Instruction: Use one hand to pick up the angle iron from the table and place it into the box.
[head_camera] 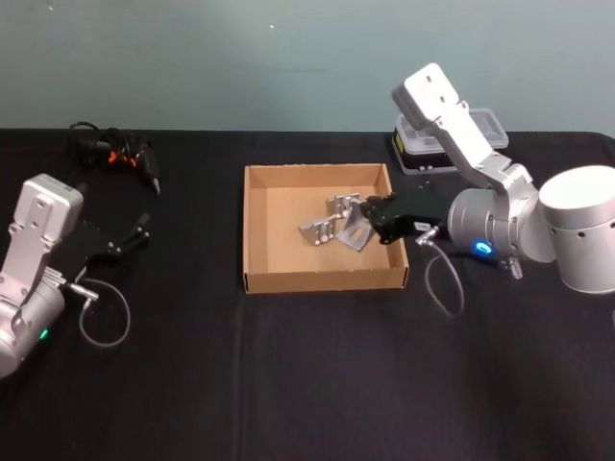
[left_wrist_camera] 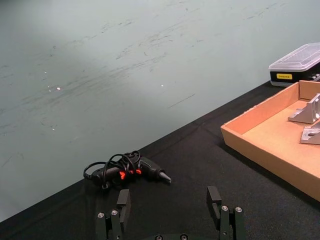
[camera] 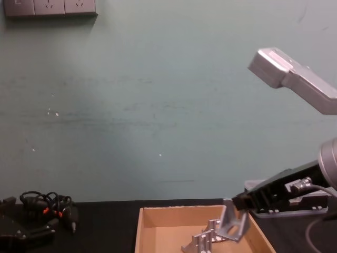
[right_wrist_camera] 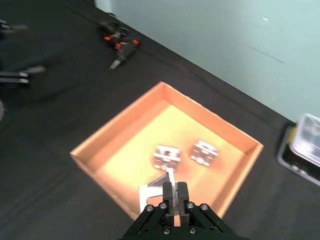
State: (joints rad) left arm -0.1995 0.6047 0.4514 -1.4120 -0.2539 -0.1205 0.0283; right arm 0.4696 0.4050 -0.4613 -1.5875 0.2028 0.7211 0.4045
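Here the right gripper [head_camera: 370, 219] reaches over the right side of the box [head_camera: 317, 280], its fingers pinching one angle iron [head_camera: 354, 229] just inside the right wall. Two other angle irons [head_camera: 320, 230] lie on the box floor, left of the held one. The left gripper [left_wrist_camera: 167, 195] sits well left of the box over the table [head_camera: 288, 403], fingers [left_wrist_camera: 123, 198] spread. Behind the box's right corner stands a clear-lidded case [head_camera: 483, 127]; its yellow label [left_wrist_camera: 283, 76] is too small to read.

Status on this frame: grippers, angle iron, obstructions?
Right gripper shut on angle iron, over the box near its right wall. Left gripper open, held still at left above table. Two other irons lie in box, left of it.
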